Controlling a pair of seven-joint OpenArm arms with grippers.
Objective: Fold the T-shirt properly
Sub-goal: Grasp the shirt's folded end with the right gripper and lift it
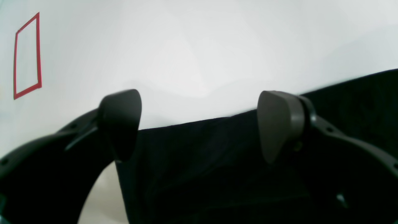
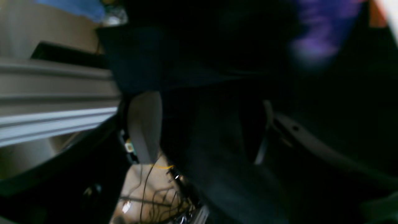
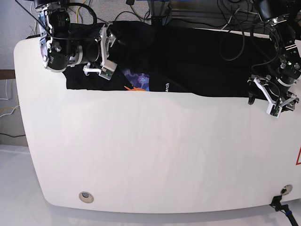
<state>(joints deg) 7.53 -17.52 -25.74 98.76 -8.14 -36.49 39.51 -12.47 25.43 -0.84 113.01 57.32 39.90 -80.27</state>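
The black T-shirt (image 3: 197, 61) lies spread along the far side of the white table (image 3: 155, 150), its coloured print (image 3: 139, 81) and white lettering showing near the front hem. At the shirt's left end my right gripper (image 3: 109, 54) hovers over a bunched fold. In the right wrist view its fingers (image 2: 144, 127) stand wide apart, with dark cloth (image 2: 217, 62) hanging between them and a blurred purple print (image 2: 317, 31) beyond. My left gripper (image 3: 277, 101) is at the shirt's right end. It is open (image 1: 199, 124), with the T-shirt's straight edge (image 1: 217, 171) beneath it and nothing gripped.
A red tape rectangle (image 1: 27, 56) marks the table beyond the left gripper, and part of it shows at the right edge (image 3: 298, 157). Two round holes (image 3: 85, 196) (image 3: 283, 189) sit near the front edge. Cables (image 3: 235, 33) run along the back.
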